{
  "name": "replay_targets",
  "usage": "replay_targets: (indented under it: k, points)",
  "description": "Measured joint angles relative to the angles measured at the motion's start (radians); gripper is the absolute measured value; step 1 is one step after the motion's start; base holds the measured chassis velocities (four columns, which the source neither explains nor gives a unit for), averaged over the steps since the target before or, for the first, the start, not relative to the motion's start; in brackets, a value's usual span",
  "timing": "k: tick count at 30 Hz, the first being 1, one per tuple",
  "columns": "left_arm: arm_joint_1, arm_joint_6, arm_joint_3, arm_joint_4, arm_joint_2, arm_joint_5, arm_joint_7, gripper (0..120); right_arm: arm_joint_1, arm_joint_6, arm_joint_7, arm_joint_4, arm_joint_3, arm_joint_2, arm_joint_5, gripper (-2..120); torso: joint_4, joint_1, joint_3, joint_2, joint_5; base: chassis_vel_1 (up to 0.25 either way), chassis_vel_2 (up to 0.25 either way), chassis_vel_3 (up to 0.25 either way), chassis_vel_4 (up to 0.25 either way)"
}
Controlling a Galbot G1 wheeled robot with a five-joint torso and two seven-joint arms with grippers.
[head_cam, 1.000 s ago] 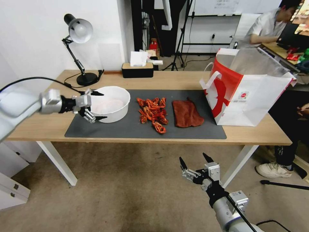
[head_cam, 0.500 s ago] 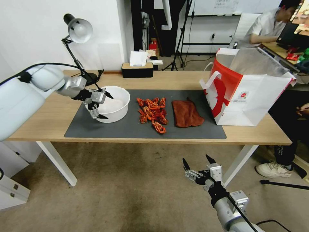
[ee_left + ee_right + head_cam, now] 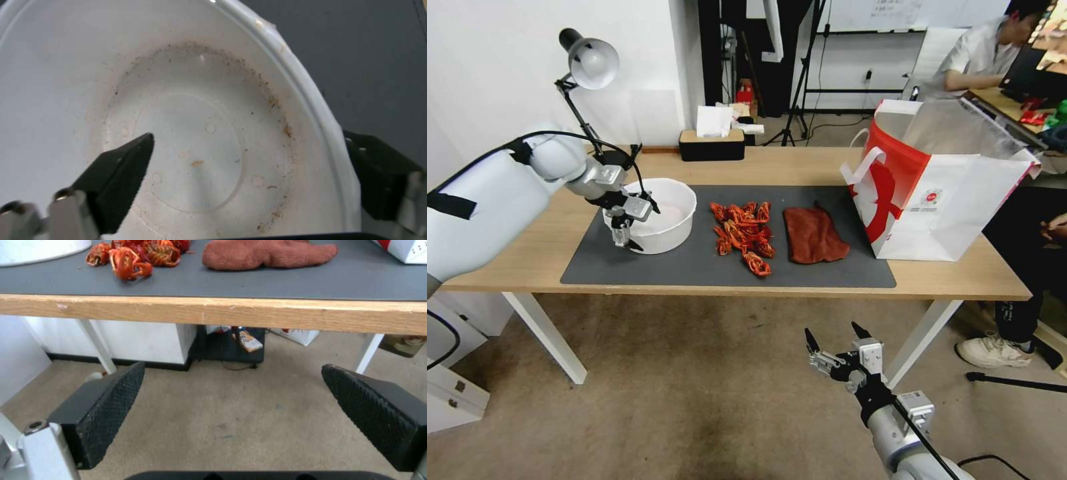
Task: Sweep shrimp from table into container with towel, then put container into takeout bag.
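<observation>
From the head view, the left gripper [image 3: 639, 225] hangs over the near-left rim of the container [image 3: 674, 213], with its fingers spread and pointing down, one inside the bowl and one outside the wall. It holds nothing yet. The container stands at the left end of the dark mat [image 3: 694, 267]. The shrimp [image 3: 744, 237] lie in a pile just to the right of it, and the towel [image 3: 814, 235] is flat beside the shrimp, further right. The takeout bag [image 3: 940, 193] stands open at the right end of the table [image 3: 527, 247]. The right gripper [image 3: 830, 340] waits low in front of the table, open and empty, well apart from everything; still, it is the nearer arm to the towel.

In the left wrist view, the rim of the container [image 3: 302, 93] passes between the two dark fingers [image 3: 120, 176]: one is over the stained bottom, the other outside the wall. I think a grasp on the rim needs only closing.

In the right wrist view, the open fingers [image 3: 106, 406] point under the table edge [image 3: 222, 311]. The towel [image 3: 267, 253] and the shrimp [image 3: 133, 256] lie above, so this edge stands in the way of a straight reach.
</observation>
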Motion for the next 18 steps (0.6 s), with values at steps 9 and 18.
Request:
replay_targets:
  k: [9, 18]
  points:
    - [0.004, -0.021, 0.004, 0.001, 0.0, 0.026, 0.043, 55, -0.008, 0.0, 0.017, 0.004, -0.008, 0.014, -0.001, 100, 0.0, 0.0, 0.0, 0.0, 0.0, 0.0, 0.0, 0.0, 0.0]
    - [0.007, -0.033, -0.001, 0.004, 0.003, 0.027, 0.094, 22, -0.023, 0.0, 0.022, 0.012, -0.009, 0.019, -0.003, 100, 0.0001, 0.0, 0.0, 0.0, -0.0001, 0.0, 0.0, 0.0, 0.0]
